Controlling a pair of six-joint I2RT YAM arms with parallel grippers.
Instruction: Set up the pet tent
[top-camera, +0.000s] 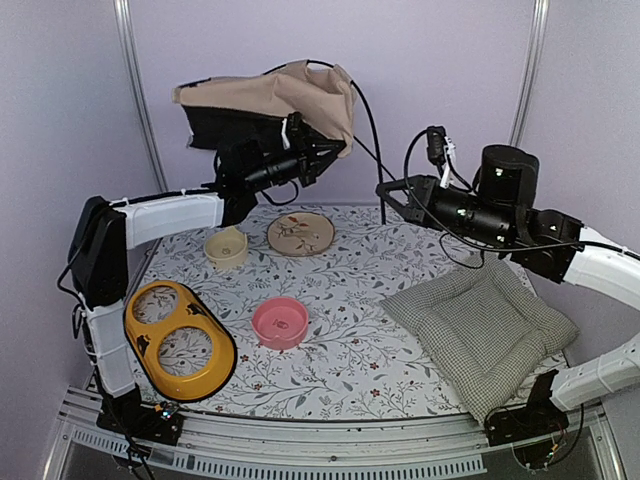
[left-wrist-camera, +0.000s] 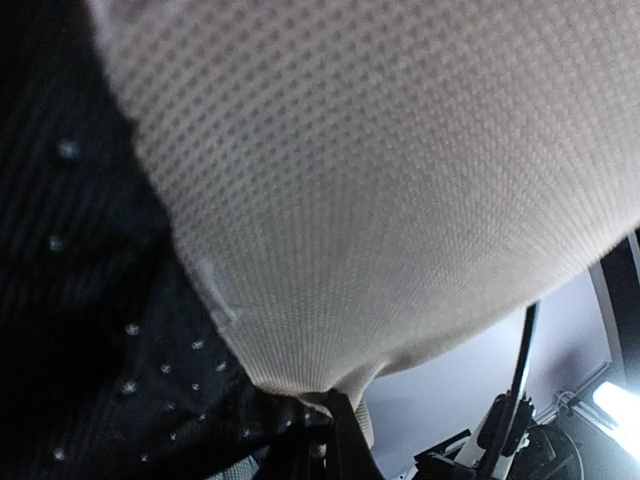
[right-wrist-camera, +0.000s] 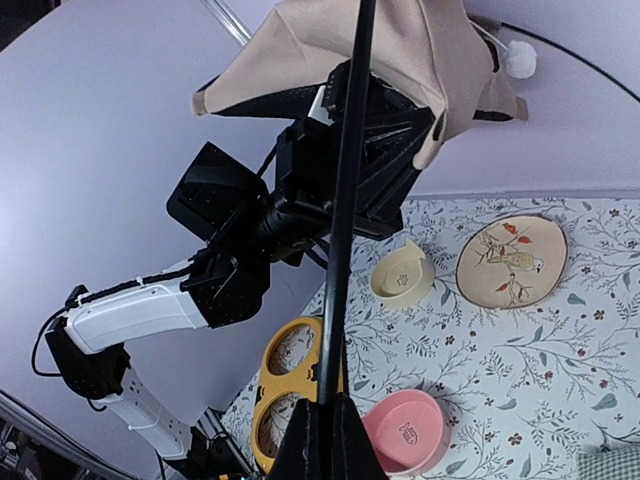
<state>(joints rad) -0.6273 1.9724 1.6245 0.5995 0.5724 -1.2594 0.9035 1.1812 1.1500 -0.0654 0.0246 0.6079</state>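
The pet tent (top-camera: 275, 95), crumpled beige fabric with black lining, hangs in the air above the table's far side. My left gripper (top-camera: 334, 149) is shut on its lower fabric edge. In the left wrist view the beige cloth (left-wrist-camera: 400, 200) fills the frame, with black lining (left-wrist-camera: 80, 300) at the left and the left gripper (left-wrist-camera: 335, 445) pinching a fold at the bottom. A thin black pole (top-camera: 372, 130) arcs from the tent's top down to my right gripper (top-camera: 384, 189), which is shut on it. The right wrist view shows the pole (right-wrist-camera: 345, 200) rising from the right gripper (right-wrist-camera: 328, 440) to the tent (right-wrist-camera: 400, 50), and the white pompom (right-wrist-camera: 519, 60).
On the floral tablecloth lie a yellow two-hole bowl holder (top-camera: 180, 340), a pink bowl (top-camera: 280, 322), a cream bowl (top-camera: 226, 247) and a bird-patterned plate (top-camera: 300, 233). A green-checked cushion (top-camera: 480, 325) lies at the right, under the right arm. Walls stand close behind and at both sides.
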